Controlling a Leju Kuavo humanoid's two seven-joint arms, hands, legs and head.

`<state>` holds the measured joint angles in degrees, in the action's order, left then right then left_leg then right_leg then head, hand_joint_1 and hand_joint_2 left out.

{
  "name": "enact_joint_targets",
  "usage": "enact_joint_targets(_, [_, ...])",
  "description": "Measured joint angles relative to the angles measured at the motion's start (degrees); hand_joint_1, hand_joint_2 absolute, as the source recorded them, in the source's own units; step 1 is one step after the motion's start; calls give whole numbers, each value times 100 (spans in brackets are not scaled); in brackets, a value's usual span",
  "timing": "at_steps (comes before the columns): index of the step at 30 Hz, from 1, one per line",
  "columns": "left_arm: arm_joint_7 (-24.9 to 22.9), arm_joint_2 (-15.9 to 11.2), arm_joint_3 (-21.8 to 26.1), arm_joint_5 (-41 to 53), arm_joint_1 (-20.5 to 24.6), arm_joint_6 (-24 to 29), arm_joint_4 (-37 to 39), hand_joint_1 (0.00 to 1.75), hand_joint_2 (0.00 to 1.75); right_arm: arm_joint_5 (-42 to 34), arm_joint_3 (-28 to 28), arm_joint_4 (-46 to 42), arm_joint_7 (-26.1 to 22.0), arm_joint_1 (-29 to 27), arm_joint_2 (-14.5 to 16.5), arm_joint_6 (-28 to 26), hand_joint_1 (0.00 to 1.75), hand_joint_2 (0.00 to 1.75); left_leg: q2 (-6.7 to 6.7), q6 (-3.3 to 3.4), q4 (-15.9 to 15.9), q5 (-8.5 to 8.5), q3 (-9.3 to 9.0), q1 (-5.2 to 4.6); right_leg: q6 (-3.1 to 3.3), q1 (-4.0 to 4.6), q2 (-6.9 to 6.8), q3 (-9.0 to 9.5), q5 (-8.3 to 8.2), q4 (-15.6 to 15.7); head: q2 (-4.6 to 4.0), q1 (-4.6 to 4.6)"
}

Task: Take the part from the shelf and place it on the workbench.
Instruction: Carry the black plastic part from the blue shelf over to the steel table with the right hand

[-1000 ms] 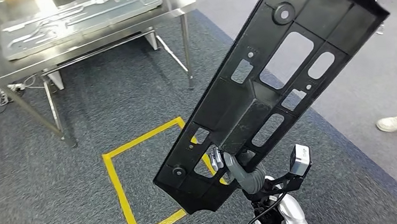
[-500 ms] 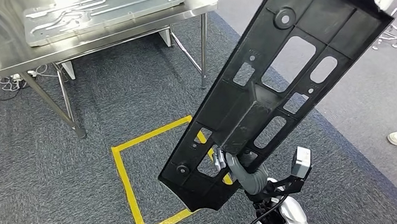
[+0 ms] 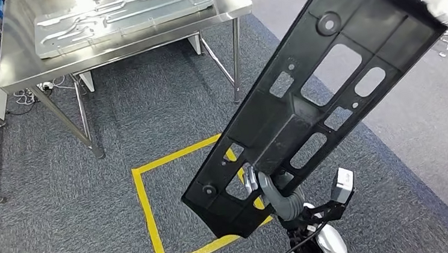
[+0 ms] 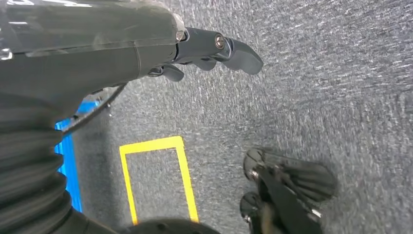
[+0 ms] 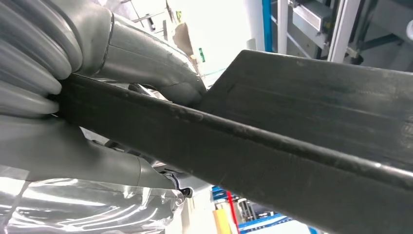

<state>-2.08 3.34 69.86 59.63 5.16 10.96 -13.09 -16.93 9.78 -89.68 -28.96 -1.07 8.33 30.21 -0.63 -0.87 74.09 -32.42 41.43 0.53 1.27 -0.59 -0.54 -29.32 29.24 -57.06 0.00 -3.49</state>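
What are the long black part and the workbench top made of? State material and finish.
Black part: looks like moulded plastic, matt, with ribs and cut-out slots. Workbench: apparently stainless steel, brushed and shiny, reflecting light. The right hand grips the part near its lower end.

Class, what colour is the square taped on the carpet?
Yellow, clearest in the head view.

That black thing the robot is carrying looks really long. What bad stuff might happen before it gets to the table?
The right hand grips the long black part near its low end, so the far end sticks out a long way; it might tip or slip in the grip. That far end could bump the steel workbench edge or leg on the way. A metal plate already lies on the bench, so the part might land on it.
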Motion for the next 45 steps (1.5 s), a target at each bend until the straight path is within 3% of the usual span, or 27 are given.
enact_joint_targets(1, [1,-1,-12,5,-16,-2,0,0,175,4,-2,0,-13,-49,0,0,175,175,7,-12,51,98,99,11,-8,1,-3,65,55,0,0,0])
enact_joint_targets(2, [2,-1,-20,7,-27,-3,-1,0,175,13,-3,-1,-29,-92,0,0,175,175,17,-16,-133,316,86,20,-20,0,-3,141,117,0,0,-1])
enact_joint_targets(4, [7,-3,-28,10,-38,-9,-1,0,175,33,-7,-13,-70,-155,0,1,175,175,49,2,-830,800,-146,26,-62,1,-6,305,257,5,0,2])
enact_joint_targets(5, [11,-4,-30,13,-40,-14,-1,0,175,48,-9,-26,-91,-180,0,2,175,175,63,24,-1130,911,-280,12,-97,4,-8,364,322,3,0,2])
enact_joint_targets(7, [20,-8,-37,16,-39,-26,-1,0,175,78,-13,-69,-122,-237,2,4,175,175,74,96,-1346,850,-406,-32,-177,3,-18,429,401,9,1,6])
enact_joint_targets(9, [30,-21,-44,18,-39,-38,-2,0,175,98,-16,-123,-142,-286,7,5,175,175,50,186,-1416,768,-473,-51,-257,-15,-19,407,359,-114,2,8])
enact_joint_targets(10, [36,-27,-48,17,-41,-42,-1,0,175,102,-16,-145,-152,-303,8,7,175,175,40,228,-1449,733,-534,-47,-287,-22,-12,325,306,-303,2,10])
enact_joint_targets(12, [47,-32,-53,18,-42,-49,-2,0,175,111,-18,-181,-172,-329,9,8,175,175,25,293,-1511,662,-678,-32,-311,-29,5,-69,299,-934,2,17])
enact_joint_targets(14, [57,-36,-55,20,-38,-50,-2,0,175,136,-21,-206,-181,-371,9,10,175,175,5,326,-1528,567,-802,-37,-319,-29,18,-619,546,-1569,1,22])
enact_joint_targets(16, [67,-37,-59,22,-45,-58,-2,0,175,167,-25,-230,-182,-427,9,11,175,175,-28,327,-1529,450,-948,-46,-303,-21,25,-1014,755,-1768,1,22])
enact_joint_targets(17, [71,-37,-62,26,-49,-67,-1,0,175,178,-26,-245,-182,-445,9,11,175,175,-42,320,-1529,385,-1036,-49,-281,-14,28,-1089,698,-1639,1,24])
enact_joint_targets(18, [75,-37,-66,31,-52,-77,-1,0,175,185,-28,-267,-182,-455,9,11,175,175,-54,311,-1530,319,-1129,-51,-251,-1,30,-1084,497,-1367,1,24])
enact_joint_targets(20, [82,-31,-72,38,-52,-93,1,0,175,191,-34,-313,-183,-460,9,13,175,175,-70,280,-1534,191,-1279,-55,-188,48,40,-974,-154,-692,0,22])
enact_joint_targets(21, [85,-26,-73,40,-48,-97,1,0,175,192,-38,-331,-182,-462,9,14,175,175,-76,251,-1544,135,-1324,-56,-159,76,48,-925,-386,-458,0,25])
enact_joint_targets(22, [86,-23,-75,43,-44,-99,1,0,175,193,-43,-349,-180,-466,9,15,175,175,-80,220,-1554,106,-1369,-58,-133,97,57,-901,-524,-327,0,27])
enact_joint_targets(23, [89,-22,-78,48,-38,-101,1,0,175,195,-48,-366,-179,-468,9,16,175,175,-82,182,-1550,108,-1405,-62,-111,103,66,-883,-527,-284,0,28])
enact_joint_targets(26, [98,-42,-89,63,-18,-101,0,0,175,195,-63,-430,-180,-471,23,17,175,175,-50,95,-1279,181,-1328,-64,-36,60,66,-682,-498,-149,0,25])
enact_joint_targets(28, [103,-51,-99,66,-1,-103,0,0,175,195,-72,-447,-181,-469,37,19,175,175,-17,49,-645,103,-959,-46,-1,46,52,-530,-425,-91,1,12])
enact_joint_targets(30, [104,-50,-107,66,-14,-105,0,0,175,196,-74,-448,-176,-476,41,20,175,175,0,4,-66,-238,-498,-24,15,42,49,-403,-313,-81,1,6])
enact_joint_targets(32, [99,-50,-112,67,-42,-105,0,0,175,195,-80,-449,-170,-485,42,20,175,175,12,-24,-55,-501,-280,-3,8,41,64,-240,-185,-81,1,6])
enact_joint_targets(33, [93,-50,-113,68,-49,-104,0,0,175,195,-83,-452,-162,-487,42,20,175,175,16,-30,-269,-435,-271,7,-3,41,70,-145,-116,-82,1,5])
enact_joint_targets(35, [77,-50,-116,72,-55,-102,0,0,175,193,-86,-465,-129,-485,44,23,175,175,30,-7,-926,174,-341,12,-38,46,70,21,27,-96,1,7])
enact_joint_targets(37, [60,-50,-119,74,-62,-97,0,0,175,194,-91,-482,-92,-482,54,32,175,175,48,53,-1327,706,-412,-14,-102,55,78,121,166,-117,0,9])
enact_joint_targets(39, [50,-51,-125,79,-57,-92,0,0,175,196,-98,-505,-72,-474,66,38,175,175,44,140,-1389,778,-480,-40,-181,50,89,179,222,-172,0,9])
enact_joint_targets(41, [46,-55,-135,87,-34,-97,0,0,175,196,-102,-528,-66,-453,72,37,175,175,28,223,-1439,757,-582,-37,-244,27,81,115,191,-420,0,10])
enact_joint_targets(42, [45,-59,-139,90,-22,-100,0,0,175,196,-104,-536,-66,-440,72,37,175,175,25,257,-1459,734,-635,-35,-268,19,78,-24,206,-666,0,11])
enact_joint_targets(45, [44,-74,-147,96,-6,-103,0,0,175,196,-114,-542,-60,-429,72,34,175,175,19,309,-1479,614,-764,-38,-314,4,75,-730,576,-1600,0,13])
